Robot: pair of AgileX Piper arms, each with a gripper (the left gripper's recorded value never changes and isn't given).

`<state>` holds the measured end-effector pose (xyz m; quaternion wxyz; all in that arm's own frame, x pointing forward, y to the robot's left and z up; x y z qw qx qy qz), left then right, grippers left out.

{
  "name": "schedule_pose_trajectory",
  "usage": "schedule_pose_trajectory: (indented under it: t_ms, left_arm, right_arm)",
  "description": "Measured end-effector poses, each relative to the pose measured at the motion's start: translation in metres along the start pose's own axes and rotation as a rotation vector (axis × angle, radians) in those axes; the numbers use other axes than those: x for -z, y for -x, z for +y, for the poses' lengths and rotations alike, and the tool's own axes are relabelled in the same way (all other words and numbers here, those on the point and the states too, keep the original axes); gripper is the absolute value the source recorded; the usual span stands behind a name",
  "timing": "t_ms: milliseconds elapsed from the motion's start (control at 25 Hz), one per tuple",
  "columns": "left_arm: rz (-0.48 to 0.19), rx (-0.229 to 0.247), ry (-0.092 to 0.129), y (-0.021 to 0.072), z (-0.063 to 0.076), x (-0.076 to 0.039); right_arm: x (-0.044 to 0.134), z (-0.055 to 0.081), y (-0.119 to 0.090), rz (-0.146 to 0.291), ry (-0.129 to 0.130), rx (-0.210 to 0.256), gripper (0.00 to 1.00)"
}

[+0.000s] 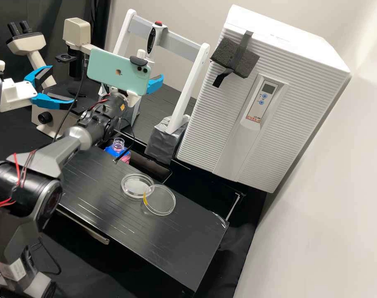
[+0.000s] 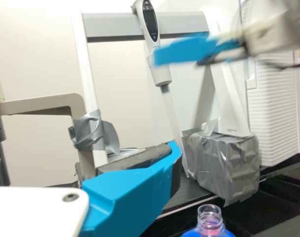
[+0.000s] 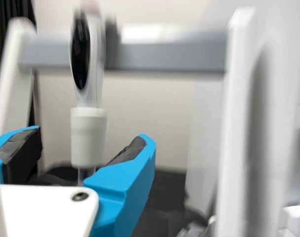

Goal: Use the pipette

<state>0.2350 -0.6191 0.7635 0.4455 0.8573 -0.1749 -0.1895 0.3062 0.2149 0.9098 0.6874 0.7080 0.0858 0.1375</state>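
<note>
Two blue fingers of the right gripper (image 3: pixel 83 148) are standing wide apart, flanking the pipette (image 3: pixel 88 123), which is hanging upright from the stand (image 1: pixel 172 41). The left gripper (image 1: pixel 51 85) is hovering open and empty beside the microscope (image 1: pixel 43 118). Any off-centre squeeze is risking a nudge off the hook; the smooth barrel slipping could be sending the pipette down near the open bottle (image 1: pixel 120 147).
</note>
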Motion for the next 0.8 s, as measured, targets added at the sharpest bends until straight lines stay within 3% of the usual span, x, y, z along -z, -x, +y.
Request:
schedule_pose_trajectory:
  t_ms: [120,160,280,360,440,520,600,720,800]
  left_arm:
    - [0.02,-0.019,-0.008,0.0076,-0.002,-0.001]
    - [0.032,-0.035,-0.011,0.0114,-0.004,-0.001]
    - [0.05,-0.049,-0.013,0.0201,-0.008,0.0]
    - [0.048,-0.084,-0.025,0.0312,-0.013,0.0]
    - [0.054,-0.101,-0.035,0.0399,-0.016,0.003]
    - [0.066,-0.079,-0.036,0.0471,-0.022,0.005]
    - [0.089,-0.062,-0.028,0.0508,-0.026,0.008]
    - [0.118,-0.043,-0.02,0.0545,-0.03,0.012]
    - [0.128,-0.04,-0.016,0.0551,-0.03,0.013]
  right_arm:
    - [0.006,0.007,0.026,0.073,-0.003,-0.1,1.0]
    - [0.006,0.009,0.038,0.099,0.006,-0.164,1.0]
    - [-0.001,0.008,0.058,0.095,-0.001,-0.256,1.0]
    - [-0.013,0.004,0.073,0.083,-0.01,-0.311,1.0]
    - [-0.024,0.001,0.08,0.071,0.009,-0.338,1.0]
    - [-0.039,0.0,0.089,0.045,-0.003,-0.366,1.0]
    - [-0.049,0.0,0.096,0.045,-0.034,-0.397,1.0]
    - [-0.06,0.0,0.105,0.047,-0.047,-0.439,1.0]
    - [-0.067,-0.001,0.111,0.043,-0.055,-0.443,1.0]
